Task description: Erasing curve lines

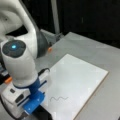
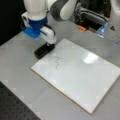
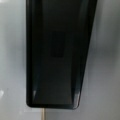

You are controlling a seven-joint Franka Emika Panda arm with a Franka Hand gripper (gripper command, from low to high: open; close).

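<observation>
Your pincer (image 2: 48, 45) sits at the board's upper-left edge in a front view, open above the black eraser (image 2: 44, 51).

The eraser lies at rest, by the edge of the white board (image 2: 82, 75), near the curve lines (image 2: 57, 62) but not on them. The squiggle is not rubbed out at all. To wipe it well, keep the eraser flat and press evenly, so its wide side covers both humps. In a front view the curve lines (image 1: 59, 98) sit low in the frame, and their long way runs left to right. The wrist view is mostly filled by the eraser's dark body (image 3: 57, 55).
</observation>
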